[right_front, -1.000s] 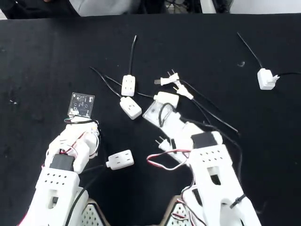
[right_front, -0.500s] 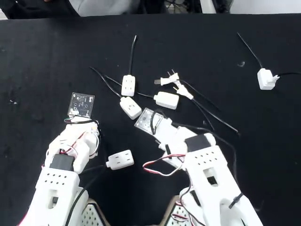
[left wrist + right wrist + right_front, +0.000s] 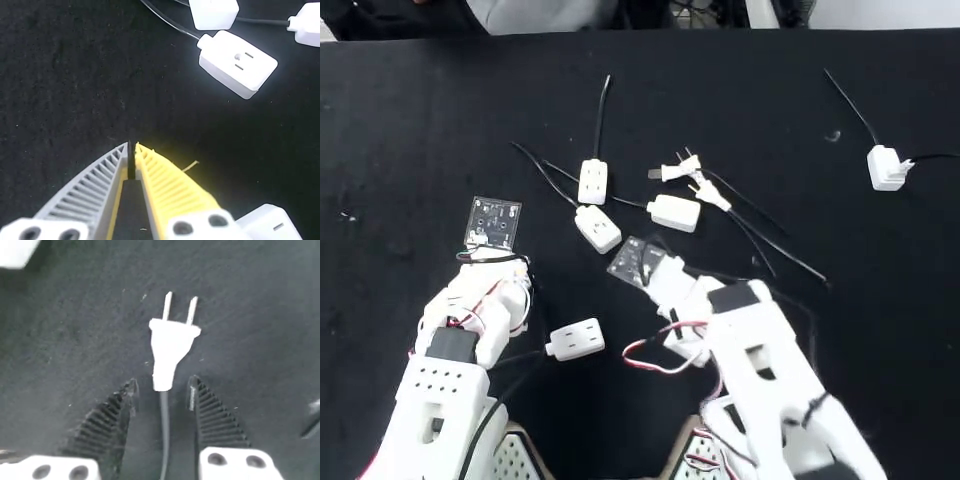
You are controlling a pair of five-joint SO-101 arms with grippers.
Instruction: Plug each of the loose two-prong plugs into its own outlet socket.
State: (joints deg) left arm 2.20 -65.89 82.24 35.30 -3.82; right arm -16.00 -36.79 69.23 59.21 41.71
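Right gripper (image 3: 161, 385) is found drawn back toward lower centre of the high view. Jaws are held wide astride the tail of the plug (image 3: 170, 347), prongs pointed away. Body, not cord, should be pinched squarely. Left gripper (image 3: 132, 147) is pressed closed, empty.

With the lone outlet socket (image 3: 575, 338) as the mark, the left arm (image 3: 450, 380) rises from the table's near edge on the socket's left, its wrist bent forward past it. The left gripper (image 3: 132, 150) points down at the table with its yellow finger (image 3: 165, 185) and grey finger (image 3: 95, 190) pressed together, nothing between them. The right arm (image 3: 760, 360) stands on the socket's other side, angled in toward it. The right gripper (image 3: 161, 387) is low over the table, its two dark ribbed fingers (image 3: 107, 420) spread apart
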